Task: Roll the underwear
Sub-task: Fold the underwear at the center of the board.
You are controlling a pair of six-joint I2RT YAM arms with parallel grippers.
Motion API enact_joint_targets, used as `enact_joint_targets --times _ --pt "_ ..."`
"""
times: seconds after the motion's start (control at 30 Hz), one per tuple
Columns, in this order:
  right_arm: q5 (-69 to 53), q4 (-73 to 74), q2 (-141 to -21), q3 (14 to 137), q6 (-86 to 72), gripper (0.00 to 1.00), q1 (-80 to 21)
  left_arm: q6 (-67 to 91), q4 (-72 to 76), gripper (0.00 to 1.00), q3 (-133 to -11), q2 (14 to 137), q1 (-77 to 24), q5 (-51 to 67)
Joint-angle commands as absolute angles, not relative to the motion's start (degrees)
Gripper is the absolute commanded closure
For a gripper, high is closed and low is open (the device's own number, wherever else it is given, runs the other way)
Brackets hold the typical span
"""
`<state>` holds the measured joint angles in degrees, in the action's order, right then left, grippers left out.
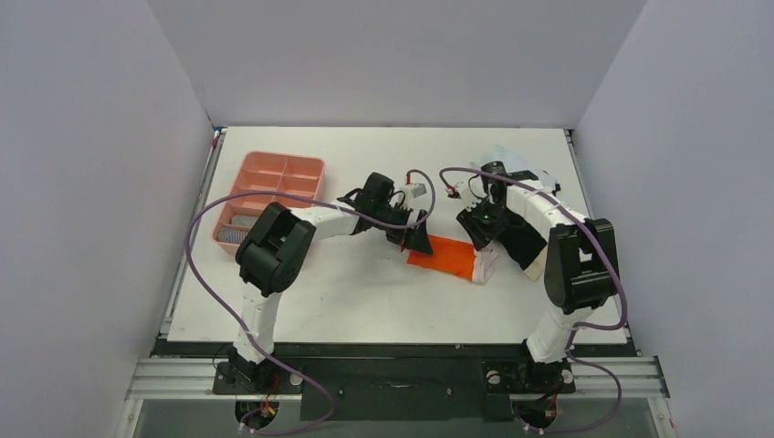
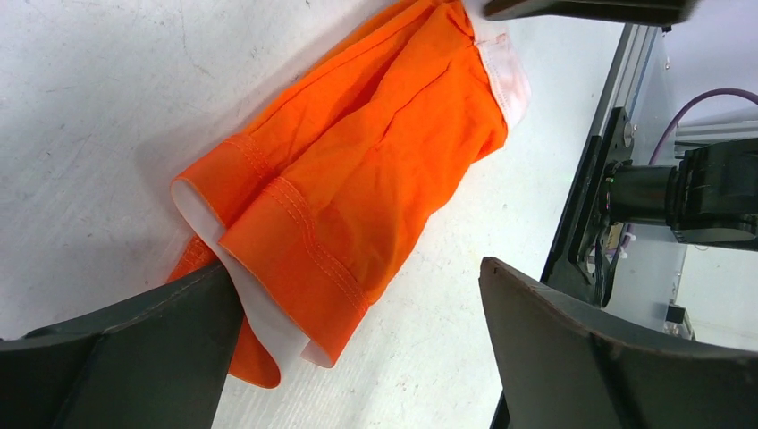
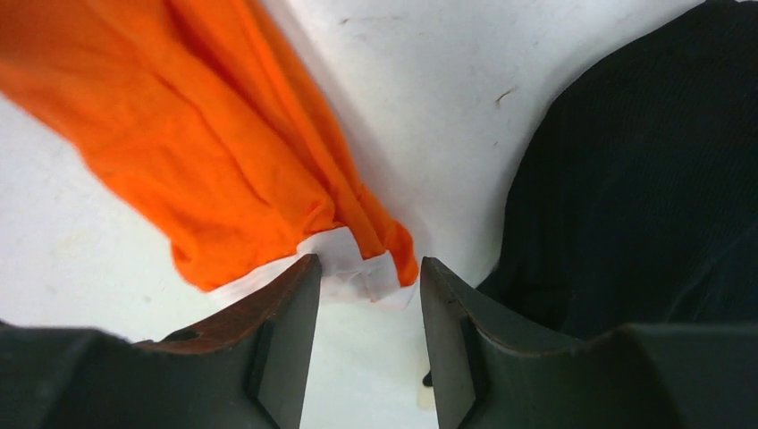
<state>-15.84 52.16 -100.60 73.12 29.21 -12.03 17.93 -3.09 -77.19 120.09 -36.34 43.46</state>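
While the bright orange cloth underwear (image 1: 443, 256) lies near the middle of the white table (image 1: 365, 301), you have the left gripper (image 2: 356, 273) spread wide over its 9 o'clock end, one finger just beside the folded hem. Your right gripper (image 3: 368, 264) straddles the white waistband (image 3: 353, 261) at the 3 o'clock end, jaws half apart; whether they pinch it cannot be told. The black cloth underwear (image 1: 522, 239) sits close by at 2 o'clock.

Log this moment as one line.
left gripper open over orange underwear | right gripper straddling its white waistband, grip unclear | black underwear beside it
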Motion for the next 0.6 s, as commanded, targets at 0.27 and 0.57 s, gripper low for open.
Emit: enact_joint_targets --times 0.27,0.57 --pt "-12.24 45.47 -104.95 71.55 25.02 0.64 -10.35 11.69 -3.89 0.03 -74.24 114.56 -36.04 41.26" --pt "-15.92 49.33 -104.70 72.41 26.46 0.63 -10.00 10.04 -1.38 0.03 -72.41 111.25 -35.67 46.98"
